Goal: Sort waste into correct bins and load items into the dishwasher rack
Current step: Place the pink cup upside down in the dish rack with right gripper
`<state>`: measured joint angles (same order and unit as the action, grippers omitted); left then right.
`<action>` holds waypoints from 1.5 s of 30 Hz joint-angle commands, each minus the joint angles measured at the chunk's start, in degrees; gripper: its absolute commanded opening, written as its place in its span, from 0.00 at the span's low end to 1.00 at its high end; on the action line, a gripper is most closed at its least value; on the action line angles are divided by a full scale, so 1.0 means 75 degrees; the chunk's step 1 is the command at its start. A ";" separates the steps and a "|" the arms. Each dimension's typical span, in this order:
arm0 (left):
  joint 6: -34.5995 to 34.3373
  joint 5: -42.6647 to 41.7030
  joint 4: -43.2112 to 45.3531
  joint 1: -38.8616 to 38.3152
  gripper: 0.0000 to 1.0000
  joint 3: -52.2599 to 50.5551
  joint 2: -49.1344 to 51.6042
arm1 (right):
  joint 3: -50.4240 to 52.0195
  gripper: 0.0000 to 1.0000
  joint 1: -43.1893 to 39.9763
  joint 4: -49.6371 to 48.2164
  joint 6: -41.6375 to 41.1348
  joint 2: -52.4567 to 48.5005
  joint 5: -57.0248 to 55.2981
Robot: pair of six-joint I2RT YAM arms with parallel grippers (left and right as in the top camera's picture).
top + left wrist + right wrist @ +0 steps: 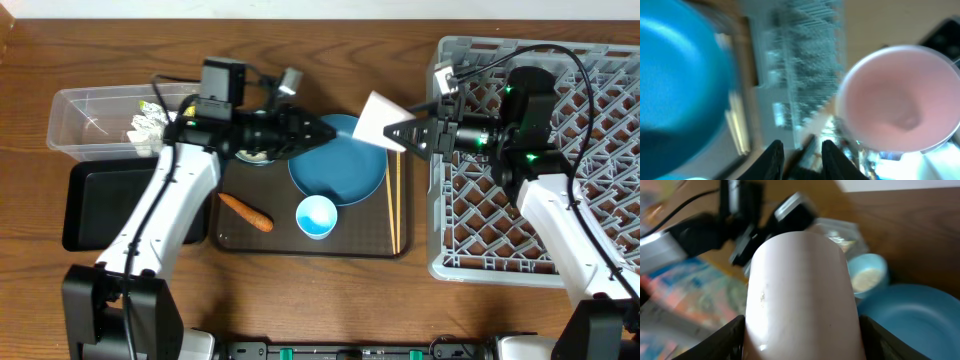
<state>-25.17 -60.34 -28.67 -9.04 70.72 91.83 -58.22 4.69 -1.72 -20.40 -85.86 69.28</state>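
Note:
My right gripper point(392, 131) is shut on the pale pink cup point(372, 118), holding it on its side above the right rim of the dark blue dish point(335, 168). In the right wrist view the cup point(800, 295) fills the gap between both fingers point(730, 340). My left gripper point(328, 129) points at the cup from the left, slightly open and holding nothing; its view looks into the cup's mouth point(897, 97). The light blue cup point(316, 216), a carrot piece point(246, 211) and the chopsticks point(394, 205) lie on the brown tray. The dishwasher rack point(450, 230) stands at the right.
The clear tub point(85, 115) at the far left holds crumpled white scraps point(148, 125). A black tray point(95, 210) lies in front of it. The brown serving tray point(300, 243) sits mid-table. A small bowl point(258, 155) is mostly hidden under my left arm.

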 commanded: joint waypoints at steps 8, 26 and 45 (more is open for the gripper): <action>0.1865 0.3293 -0.1772 0.0874 0.28 0.0052 -0.0536 | -0.0233 0.59 -0.0799 0.2480 0.0868 0.0997 -0.3302; 0.2043 0.3943 -0.1888 0.0918 0.28 0.0052 -0.0787 | -0.2943 0.65 -0.4491 0.9859 0.1874 0.1664 -0.8801; 0.2043 0.3940 -0.2092 0.0915 0.28 0.0052 -0.0787 | -0.2943 0.68 -0.6816 0.9279 0.1818 -0.0758 -0.8405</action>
<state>-10.46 -31.20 -43.81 -2.35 70.65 86.48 -79.46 -45.95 68.07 -7.07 -89.78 5.58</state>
